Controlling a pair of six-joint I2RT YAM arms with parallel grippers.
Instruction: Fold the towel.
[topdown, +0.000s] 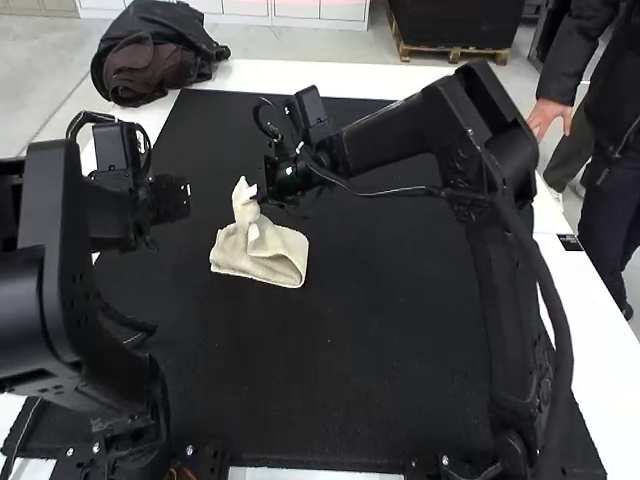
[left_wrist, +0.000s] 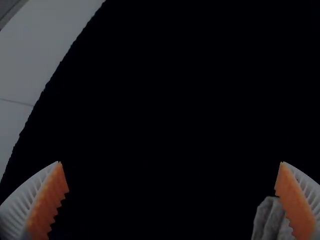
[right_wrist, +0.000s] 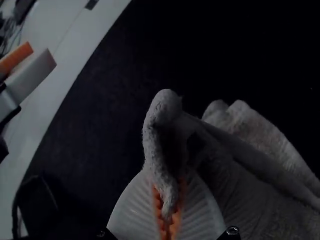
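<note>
Towel bunched; right wrist view shows pads pinching it.

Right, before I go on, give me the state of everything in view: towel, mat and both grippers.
Towel: bunched, one part pinched and raised to a peak, the rest lying on the mat.
Mat: spread flat on the table.
Left gripper: open, empty, off to the side of the towel.
Right gripper: shut on the towel's raised part.
</note>
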